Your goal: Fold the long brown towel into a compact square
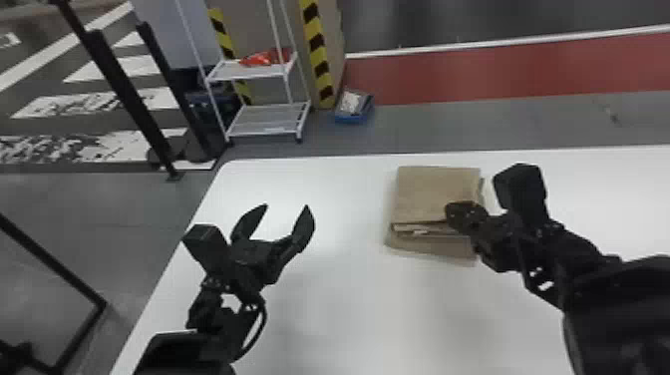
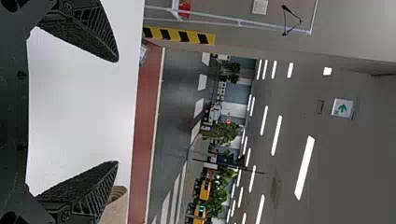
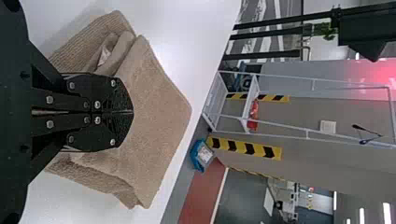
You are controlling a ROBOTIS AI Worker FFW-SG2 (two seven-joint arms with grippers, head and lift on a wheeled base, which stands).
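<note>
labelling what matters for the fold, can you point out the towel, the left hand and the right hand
Towel [image 1: 433,192]: head view, on its top layer.
Left hand [image 2: 116,111]: left wrist view, midway between its open fingertips.
Right hand [image 3: 132,112]: right wrist view, where its closed fingertips meet.

A white sign [image 2: 342,108] by the ceiling [image 2: 299,98] carries a green arrow. Yellow-and-black warning stripes [image 1: 317,55] mark the edges of a brown wall [image 1: 249,30]. The pale square [image 3: 328,126] on that wall is too small to read, and no words or numbers are legible.
</note>
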